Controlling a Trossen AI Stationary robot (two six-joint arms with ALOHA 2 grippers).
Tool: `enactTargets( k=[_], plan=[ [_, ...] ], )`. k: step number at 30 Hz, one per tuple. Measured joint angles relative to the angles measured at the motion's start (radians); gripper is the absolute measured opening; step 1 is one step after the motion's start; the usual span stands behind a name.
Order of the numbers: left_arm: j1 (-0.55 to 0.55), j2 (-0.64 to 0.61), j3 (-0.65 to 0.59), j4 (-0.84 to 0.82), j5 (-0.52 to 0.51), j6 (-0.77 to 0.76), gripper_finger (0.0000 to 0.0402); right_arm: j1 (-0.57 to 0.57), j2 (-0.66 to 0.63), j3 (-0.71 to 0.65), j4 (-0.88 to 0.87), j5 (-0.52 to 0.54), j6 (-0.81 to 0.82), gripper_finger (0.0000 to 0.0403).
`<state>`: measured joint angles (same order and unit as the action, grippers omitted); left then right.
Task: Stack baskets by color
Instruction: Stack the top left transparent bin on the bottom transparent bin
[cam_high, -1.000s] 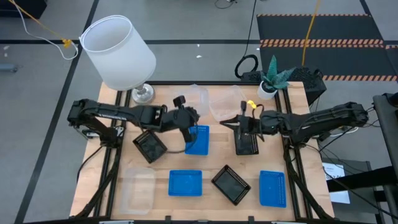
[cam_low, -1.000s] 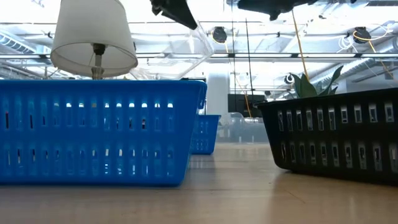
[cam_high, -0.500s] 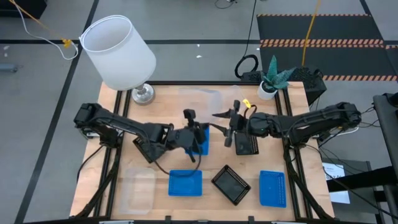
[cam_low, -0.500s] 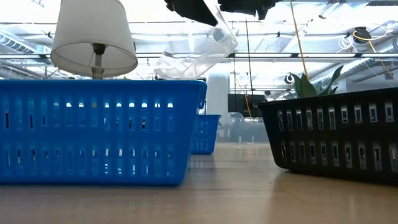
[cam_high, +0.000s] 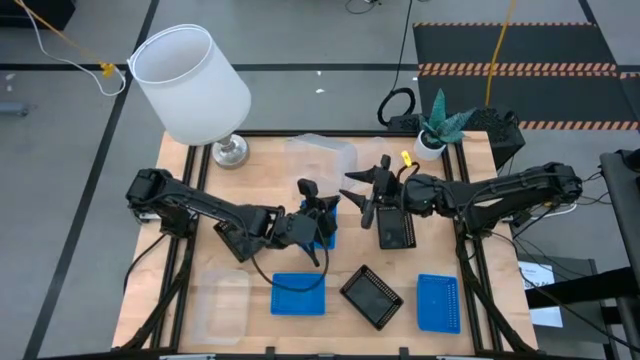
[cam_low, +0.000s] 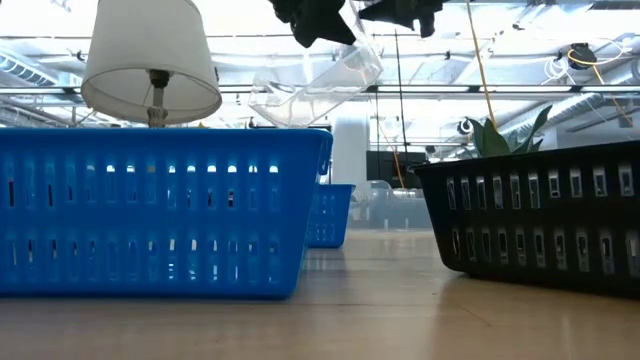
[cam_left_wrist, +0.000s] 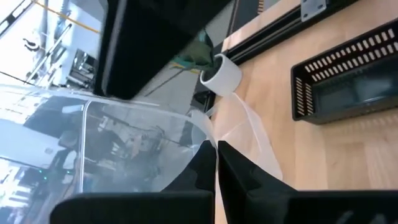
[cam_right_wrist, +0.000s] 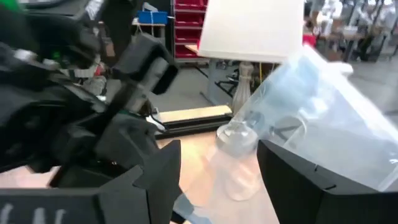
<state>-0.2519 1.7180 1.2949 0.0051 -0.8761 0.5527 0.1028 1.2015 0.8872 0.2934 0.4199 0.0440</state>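
While the high view is taken first: the left gripper (cam_high: 318, 208) is found at mid-table, over a blue basket (cam_high: 325, 236), clenched on one wall of a clear basket (cam_high: 322, 155) that reaches toward the lamp (cam_high: 190, 85) side. The right gripper (cam_high: 365, 195) is just beside it, over a black basket (cam_high: 397, 230). A second clear basket (cam_high: 225, 303) lies alone at the front left corner (the likely stack base, by judgement). Open board is seen around that corner; the table frame rails run close along both sides.

Low view: the clear basket (cam_low: 320, 85) is seen aloft and tilted, well above the rims of the front blue basket (cam_low: 160, 210) and front black basket (cam_low: 540, 215). Both grippers are cut off at the top.

Left wrist view: a thin translucent wall of the clear basket (cam_left_wrist: 124, 155) is pinched between the fingers (cam_left_wrist: 249, 186).

Right wrist view: the right fingers (cam_right_wrist: 323, 186) are spread wide, released, nothing between them; the clear basket (cam_right_wrist: 323, 112) hangs just beyond.

Handling, as judged: light, thin-walled, somewhat flexible, smooth enough to slip. A single-wall pinch lets it swing, so a hold at mid-rim is preferred. Clearance is to be kept over neighbouring rims and the lamp.
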Motion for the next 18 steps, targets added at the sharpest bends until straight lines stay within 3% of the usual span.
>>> enactTargets(
  k=[12,18],
  plan=[
    [-0.007,0.000,0.000,0.007,0.022,0.043,0.0003,-0.001,-0.001,0.000,0.001,0.001,0.130,0.0206],
    [-0.007,0.000,0.000,0.006,0.038,0.047,0.0008,-0.012,-0.001,0.000,-0.011,0.003,0.172,0.0169]
  ],
)
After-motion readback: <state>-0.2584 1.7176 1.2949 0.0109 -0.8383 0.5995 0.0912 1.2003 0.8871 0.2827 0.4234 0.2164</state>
